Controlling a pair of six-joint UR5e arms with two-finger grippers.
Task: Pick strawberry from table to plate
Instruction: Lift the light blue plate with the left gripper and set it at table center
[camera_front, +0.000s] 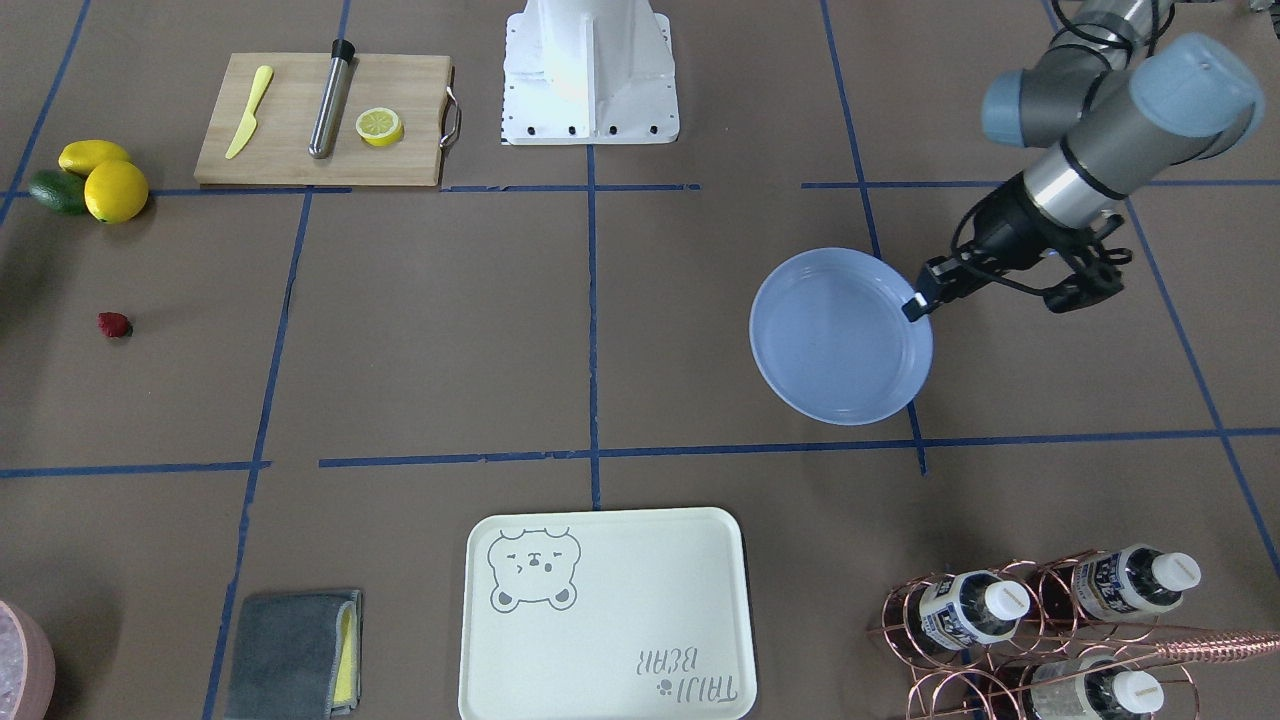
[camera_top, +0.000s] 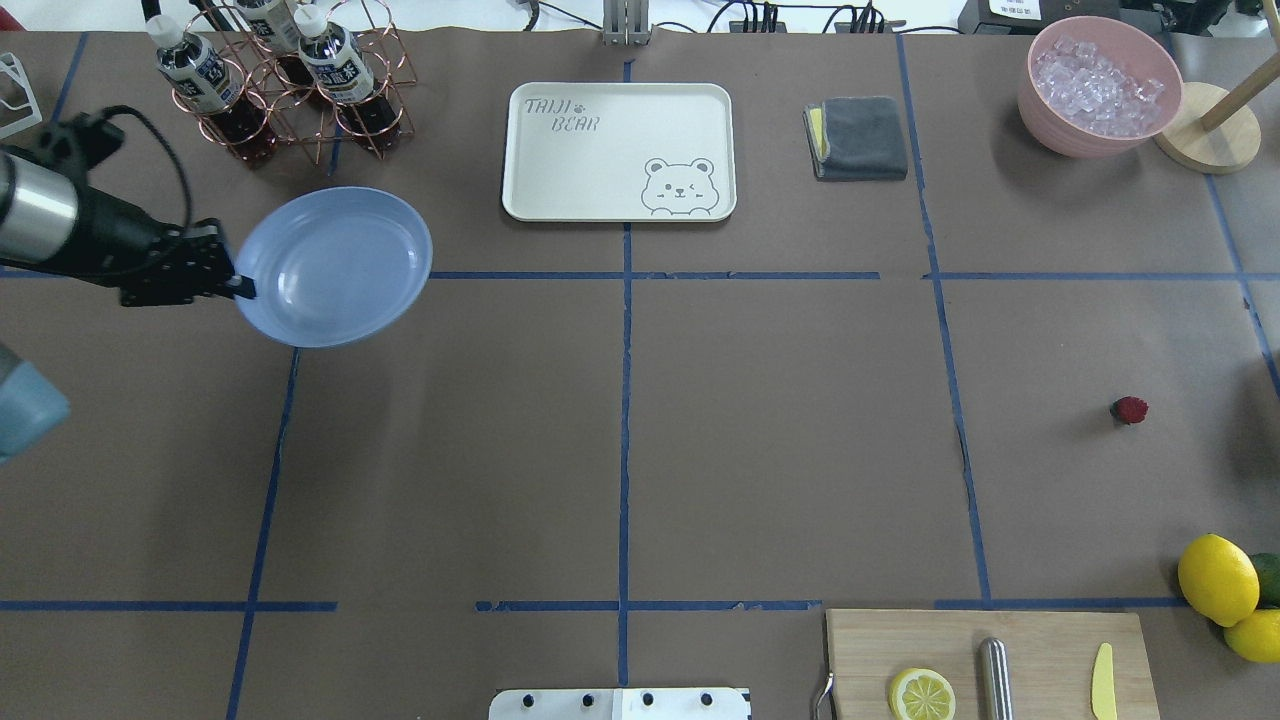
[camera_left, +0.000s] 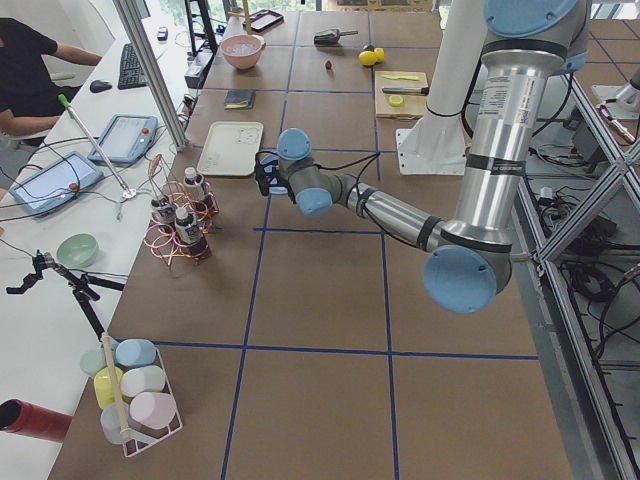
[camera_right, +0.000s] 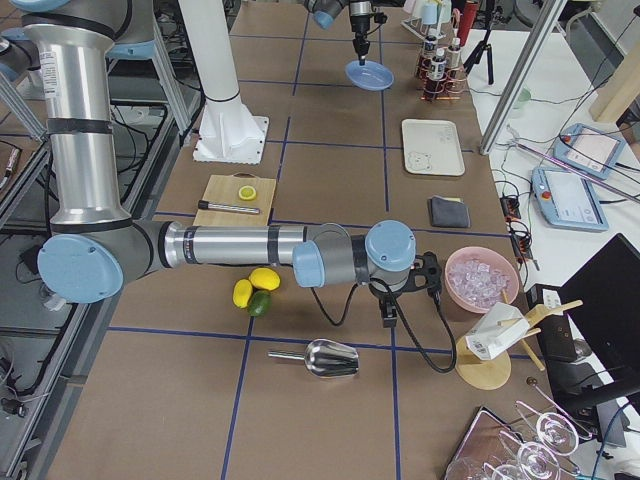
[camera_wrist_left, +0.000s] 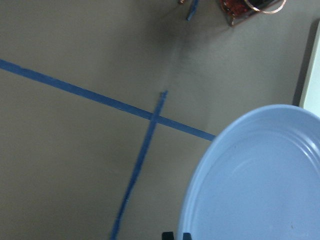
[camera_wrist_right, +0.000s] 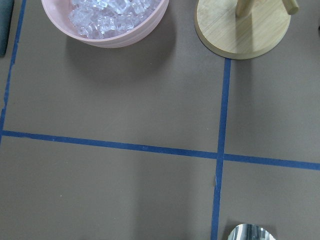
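**Step in hand.** The strawberry (camera_top: 1128, 409) has not been grasped. It rests on the counter (camera_top: 620, 450), on the right side, alone in its grid cell. The two lemons (camera_top: 1217, 578) lie nearer the robot and are well apart from it. The left arm (camera_top: 60, 215) is handling the plate (camera_top: 335, 265). The left jaws are closed on the plate's left rim, one tip above and one below. The light-blue plate sits at the far left, just beside the copper bottle rack (camera_top: 290, 110), and appears lifted clear of the counter. The plate holds nothing.

**Next move.** Judged from this layout, the plate must first be set down flat within reach of the pick. The strawberry is small and rounded. The pick therefore calls for jaws centred directly above it, opened only a little wider than the berry, lowered to the counter and closed gently so it does not roll away.

**Position relative to the jaws.** The strawberry is well apart from the left jaws, almost the full counter width to the right. The right arm (camera_right: 230, 245) reaches out high over the right end. Its wrist camera shows the pink ice bowl (camera_wrist_right: 115, 37) and bare counter, but no strawberry. Whether the right jaws are wide or narrow cannot be told.
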